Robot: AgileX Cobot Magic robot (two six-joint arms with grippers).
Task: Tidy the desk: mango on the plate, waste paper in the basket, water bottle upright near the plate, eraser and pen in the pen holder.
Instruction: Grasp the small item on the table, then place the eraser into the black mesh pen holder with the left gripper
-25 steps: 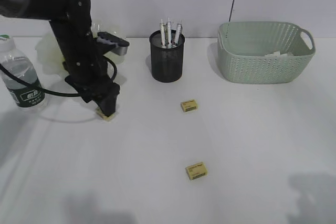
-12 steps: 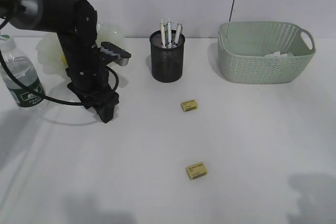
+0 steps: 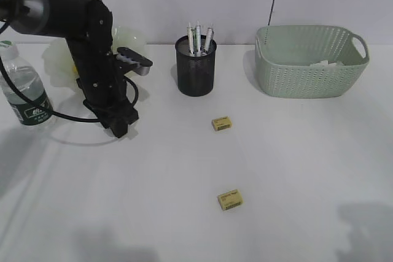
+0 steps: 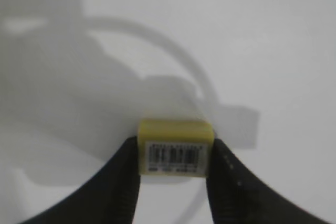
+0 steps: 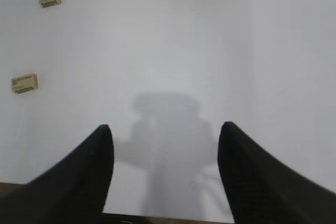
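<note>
The left gripper (image 4: 176, 156) has closed on a small yellow eraser (image 4: 175, 146), which a second ago lay between wider jaws, and the arm has shifted slightly. On the bench (image 3: 184, 170), going rightward, the water bottle (image 3: 23, 85) stands upright, then the pen holder (image 3: 196, 65) with pens, two more erasers (image 3: 221, 123) (image 3: 229, 199), and the basket (image 3: 310, 61) holding paper. The right gripper (image 5: 164, 174) hovers open, holding nothing, above bare bench.
</note>
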